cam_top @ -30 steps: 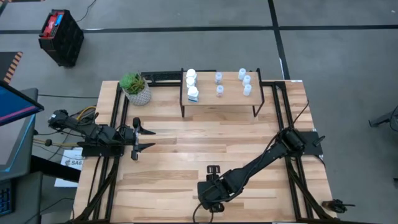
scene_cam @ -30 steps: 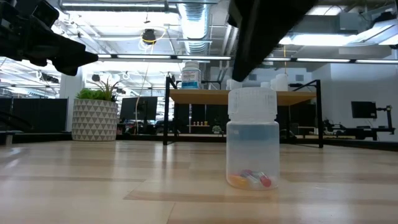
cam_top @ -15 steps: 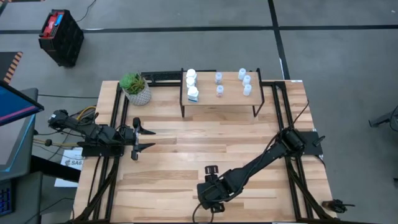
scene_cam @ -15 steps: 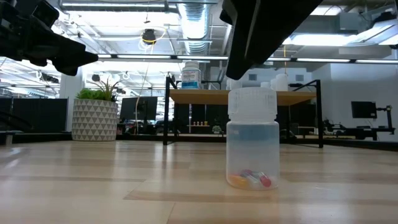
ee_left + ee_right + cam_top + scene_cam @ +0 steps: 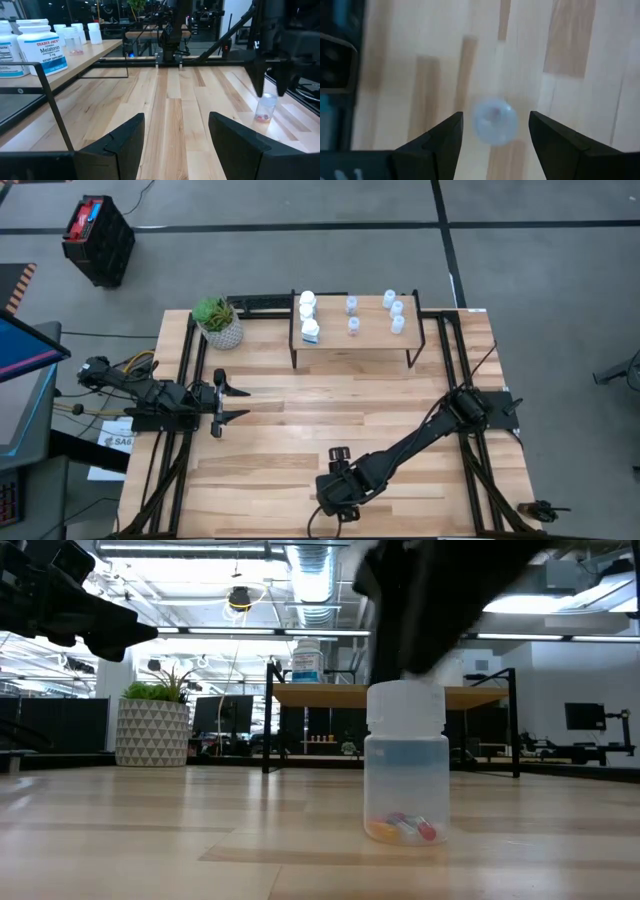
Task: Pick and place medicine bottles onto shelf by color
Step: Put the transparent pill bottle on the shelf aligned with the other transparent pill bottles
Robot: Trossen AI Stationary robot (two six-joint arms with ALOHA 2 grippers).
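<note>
Right gripper: the right gripper hangs over the near middle of the table, pointing straight down, fingers spread with nothing between them.
Target bottle: a translucent bottle stands upright on the table directly under that gripper; in the right wrist view its pale round top sits between the 2 fingers. A few coloured pills lie at its bottom.
Left gripper: the left gripper waits at the table's left side, fingers apart and empty, well apart from the bottle.
Shelf: the shelf stands at the far edge of the table. 3 white bottles are grouped at its left end, 2 small translucent ones sit near the middle, and 3 more at its right end.
Plant pot: a plant pot stands just left of the shelf.
Step in hand: reaching for the last bottle left on the table, grasp not yet made.
Next move: probably lower the open fingers squarely around the cap or body, then close gently; a crooked descent could tip the light bottle.
</note>
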